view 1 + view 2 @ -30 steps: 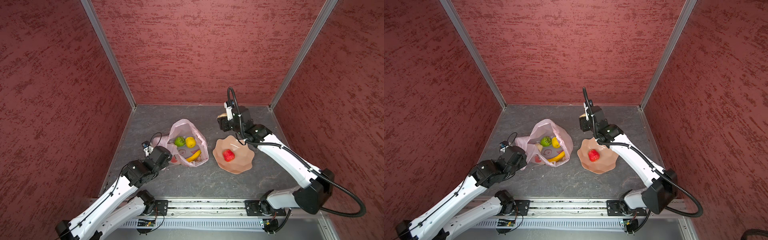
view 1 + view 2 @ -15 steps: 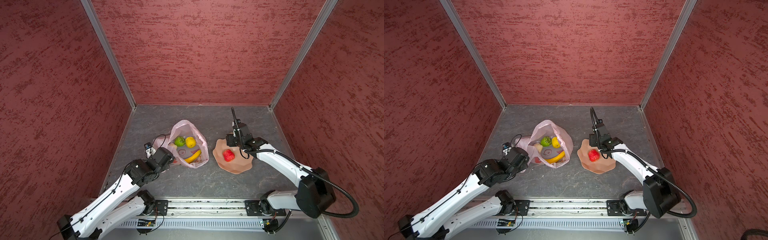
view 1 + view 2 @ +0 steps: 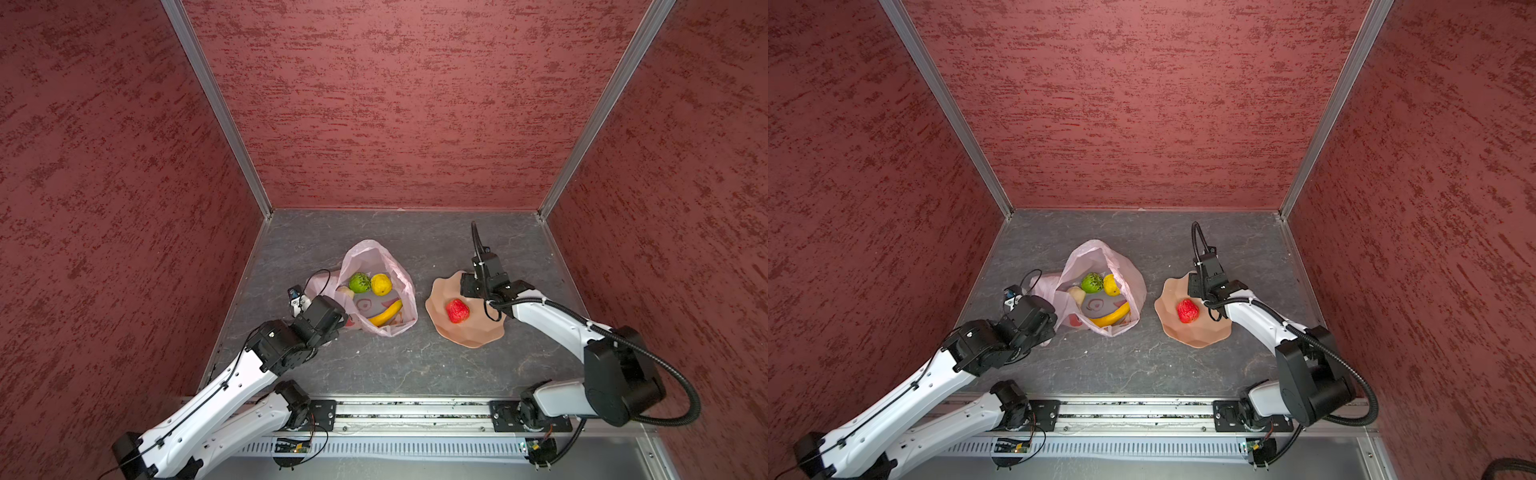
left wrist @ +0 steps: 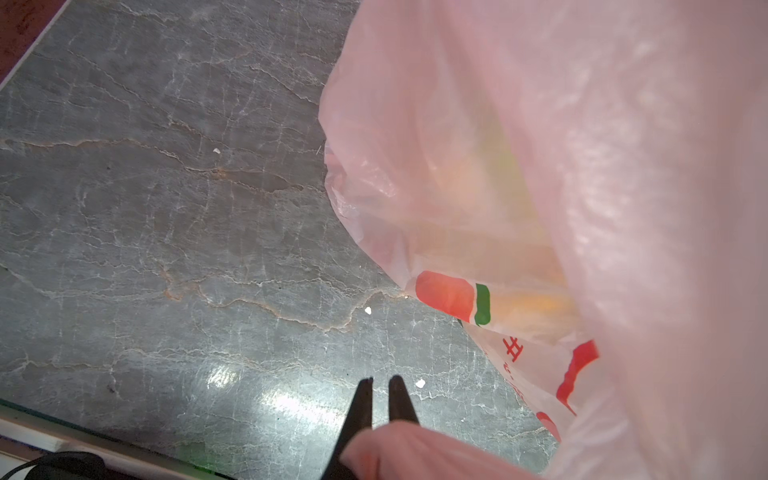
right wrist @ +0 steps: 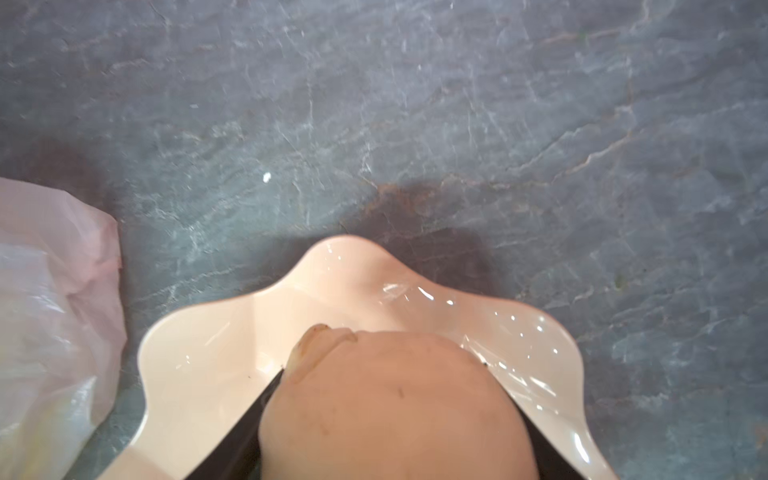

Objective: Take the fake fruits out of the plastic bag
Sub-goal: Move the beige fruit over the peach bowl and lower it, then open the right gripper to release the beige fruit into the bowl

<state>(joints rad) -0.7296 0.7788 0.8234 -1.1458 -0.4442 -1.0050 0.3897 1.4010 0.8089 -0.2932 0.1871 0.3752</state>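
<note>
The pink plastic bag lies open mid-table. Inside it show a green fruit, a yellow ball, a banana and a beige lump. My left gripper is shut on a fold of the plastic bag at the bag's left edge, well above the table. My right gripper is shut on a beige fruit over the far rim of the peach bowl. A red fruit lies in that bowl.
Red textured walls close the back and both sides. A metal rail runs along the front edge. Bare grey stone table lies in front of the bag and bowl and behind them.
My right arm has carried the beige fruit from behind the bowl forward and down over the bowl's far rim. The left arm and the bag have hardly moved.
</note>
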